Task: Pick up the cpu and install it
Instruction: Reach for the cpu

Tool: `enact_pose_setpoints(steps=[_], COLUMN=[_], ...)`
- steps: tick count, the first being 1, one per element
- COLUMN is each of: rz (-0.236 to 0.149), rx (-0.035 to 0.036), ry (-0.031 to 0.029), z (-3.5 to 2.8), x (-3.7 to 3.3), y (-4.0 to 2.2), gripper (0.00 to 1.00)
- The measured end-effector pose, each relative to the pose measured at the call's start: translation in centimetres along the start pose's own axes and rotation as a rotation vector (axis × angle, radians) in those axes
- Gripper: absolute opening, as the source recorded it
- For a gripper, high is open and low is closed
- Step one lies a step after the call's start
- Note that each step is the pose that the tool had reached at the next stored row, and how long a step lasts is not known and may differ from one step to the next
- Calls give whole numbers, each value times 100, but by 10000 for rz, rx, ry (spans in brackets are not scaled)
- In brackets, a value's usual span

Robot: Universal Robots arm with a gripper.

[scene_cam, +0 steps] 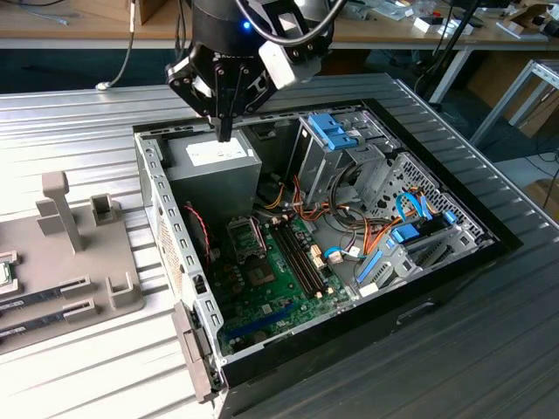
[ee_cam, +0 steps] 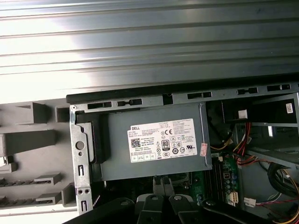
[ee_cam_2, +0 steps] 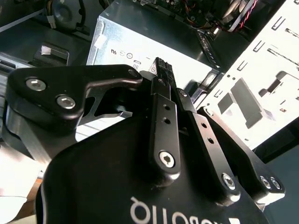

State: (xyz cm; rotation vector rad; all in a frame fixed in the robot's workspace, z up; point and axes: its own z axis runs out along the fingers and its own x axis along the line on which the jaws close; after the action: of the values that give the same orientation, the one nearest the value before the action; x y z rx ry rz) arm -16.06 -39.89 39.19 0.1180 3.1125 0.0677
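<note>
Finding: the fingers (scene_cam: 224, 124) are pressing together with nothing between them, hanging just above the grey power supply (scene_cam: 214, 175) inside the open computer case (scene_cam: 154, 196).

The cpu (scene_cam: 4, 271) is lying well apart from the fingers, at the exterior view's left edge. It is sitting on the grey holder tray (scene_cam: 96, 271) on the ribbed surface (scene_cam: 87, 113), partly cut off by the frame.

The motherboard socket (scene_cam: 244, 234) is sitting past the power supply from the fingers and is looking empty.

Judgement: the chip is likely light, stiff and thin, with a slippery metal top and a fragile underside. Gripping two opposite board edges, kept level, is looking safest.
</note>
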Motion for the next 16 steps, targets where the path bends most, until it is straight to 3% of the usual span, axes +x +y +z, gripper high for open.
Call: enact_pose_setpoints(steps=[16], rz=[0], rx=[0], ry=[0], z=[1], x=[56], y=[-4], gripper=[11])
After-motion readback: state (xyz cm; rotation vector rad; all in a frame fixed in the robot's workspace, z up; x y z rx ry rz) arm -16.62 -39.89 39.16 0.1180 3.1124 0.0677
